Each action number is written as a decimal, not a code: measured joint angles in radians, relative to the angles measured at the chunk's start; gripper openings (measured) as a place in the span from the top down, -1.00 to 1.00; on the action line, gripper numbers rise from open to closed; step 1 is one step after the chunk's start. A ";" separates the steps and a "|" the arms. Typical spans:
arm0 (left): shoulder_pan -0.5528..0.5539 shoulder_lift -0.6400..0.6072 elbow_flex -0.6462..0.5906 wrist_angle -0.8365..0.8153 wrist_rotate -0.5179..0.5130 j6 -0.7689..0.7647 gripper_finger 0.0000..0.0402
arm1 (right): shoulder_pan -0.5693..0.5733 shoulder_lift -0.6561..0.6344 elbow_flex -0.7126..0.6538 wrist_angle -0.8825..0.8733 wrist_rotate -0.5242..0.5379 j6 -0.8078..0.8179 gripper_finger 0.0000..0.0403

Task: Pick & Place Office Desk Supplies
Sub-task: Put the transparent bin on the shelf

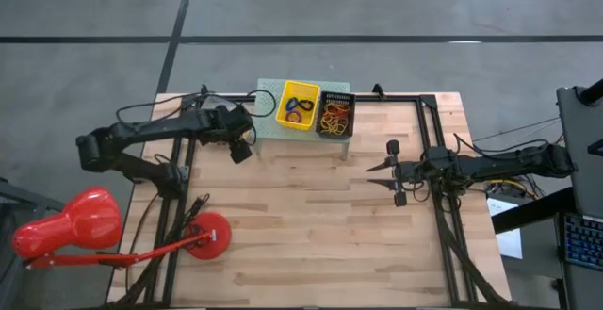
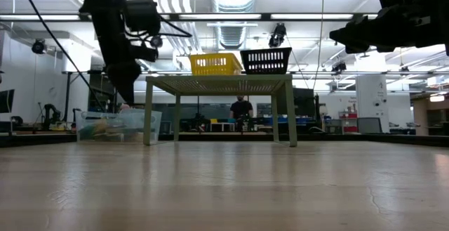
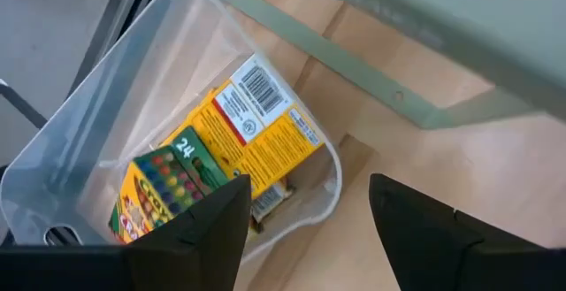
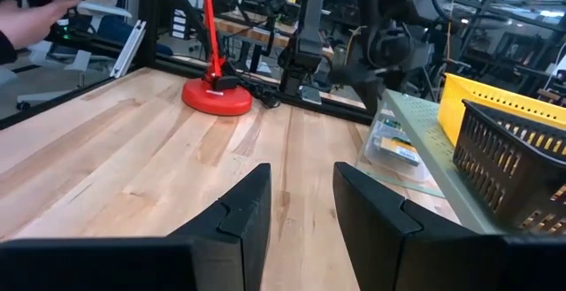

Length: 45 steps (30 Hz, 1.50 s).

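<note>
The open left pincer [image 3: 305, 216] hangs above a clear plastic bin [image 3: 159, 70] of yellow crayon boxes [image 3: 252, 136] beside the mint-green perforated stand [image 1: 273, 126] at the table's far edge. The right pincer [image 1: 382, 175], parted and empty, waits near the right edge over bare wooden table [image 1: 311, 235].

The rectangular plastic mesh basket [image 1: 298, 106] was yellow; the neighbouring mesh basket [image 1: 334, 118] black. The perforated metal stand [image 1: 268, 126] was mint-green. The printed cardboard crayon box [image 3: 256, 136] was yellow-orange with a white barcode label.
</note>
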 joint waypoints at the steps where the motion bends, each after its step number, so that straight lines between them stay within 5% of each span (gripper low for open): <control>1: 0.003 0.011 0.004 0.003 0.000 0.004 -0.17 | 0.000 0.000 0.000 0.000 0.000 0.000 0.40; 25: 0.077 0.143 0.006 0.048 0.000 0.047 -0.01 | 0.000 0.000 0.000 0.000 0.000 0.000 0.40; 45: 0.075 0.119 0.009 -0.078 0.165 -0.010 0.96 | 0.000 0.000 0.000 0.000 0.000 0.000 0.40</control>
